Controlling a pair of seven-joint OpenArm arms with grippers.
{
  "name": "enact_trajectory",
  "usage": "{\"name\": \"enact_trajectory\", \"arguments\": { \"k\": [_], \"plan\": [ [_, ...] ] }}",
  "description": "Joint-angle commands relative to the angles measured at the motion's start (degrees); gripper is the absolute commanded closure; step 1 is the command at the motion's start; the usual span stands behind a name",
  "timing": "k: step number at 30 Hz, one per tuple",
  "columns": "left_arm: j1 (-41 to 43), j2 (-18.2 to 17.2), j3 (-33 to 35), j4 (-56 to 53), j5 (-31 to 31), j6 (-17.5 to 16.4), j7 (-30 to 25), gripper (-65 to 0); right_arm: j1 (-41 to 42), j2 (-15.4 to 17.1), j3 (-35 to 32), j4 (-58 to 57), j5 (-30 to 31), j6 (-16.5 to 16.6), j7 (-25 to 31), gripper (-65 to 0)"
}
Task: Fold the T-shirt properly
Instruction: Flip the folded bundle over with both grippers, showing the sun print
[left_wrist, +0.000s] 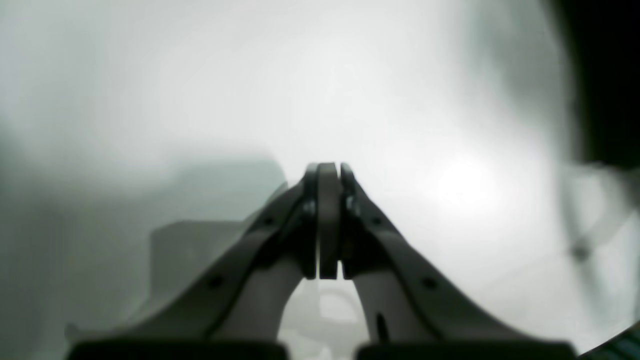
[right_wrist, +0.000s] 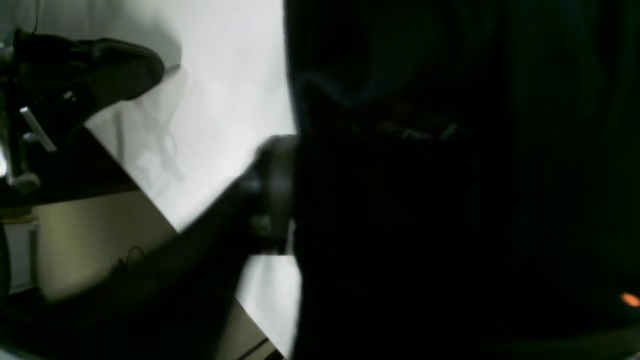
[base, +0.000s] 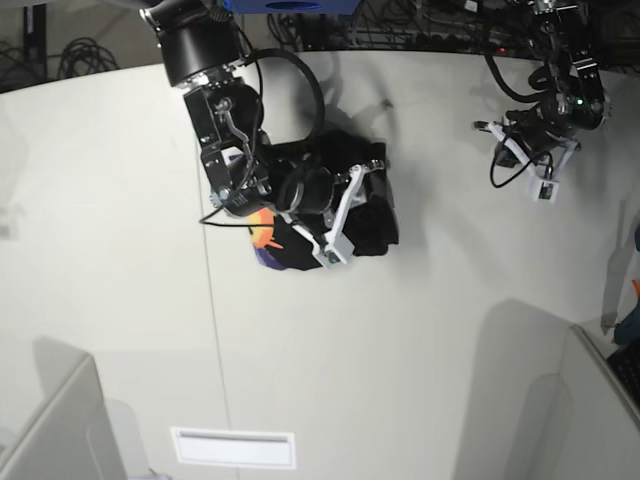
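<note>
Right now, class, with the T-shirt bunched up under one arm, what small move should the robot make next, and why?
Probably lift the right gripper a little, to shake the black T-shirt open. It lies crumpled on the white table, orange print showing at one edge, too bunched to fold. In the right wrist view, black cloth crowds the fingers. The left gripper is shut, empty and far off.
</note>
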Motion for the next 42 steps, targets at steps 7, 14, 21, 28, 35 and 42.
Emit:
{"name": "enact_trajectory", "arguments": {
  "k": [7, 14, 21, 28, 35, 42],
  "plan": [
    [-0.6, -0.7, -6.7, -3.2, -0.3, -2.2, -0.9, 0.0, 0.8, -1.6, -0.2, 5.0, 1.0, 0.2, 0.6, -37.5],
    [-0.5, -1.5, -7.0, -3.3, -0.5, -3.7, -0.9, 0.0, -0.3, 1.1, -1.0, 16.0, 0.5, 0.2, 1.8, -24.6],
    [1.1, -1.1, -6.5, 0.2, -0.6, -5.8, -0.9, 0.0, -0.2, 2.1, 6.9, 7.9, 0.5, 0.2, 6.2, 0.0],
    [-0.1, 4.6, -1.0, 10.6, -0.7, -6.0, 4.3, 0.0, -6.0, 4.9, 8.8, 13.0, 0.5, 0.2, 8.8, 0.0],
    [-4.8, 12.5, -0.3, 8.8, -0.8, -6.0, 4.4, -21.9, -9.6, 9.1, 17.8, 19.0, 0.9, 0.5, 9.4, 0.0],
    [-9.0, 16.4, -0.3, 3.5, -9.5, -6.1, 4.4, -51.8, -11.5, 12.2, 19.7, 19.1, 0.9, 0.8, 8.6, 0.0]
  ]
}}
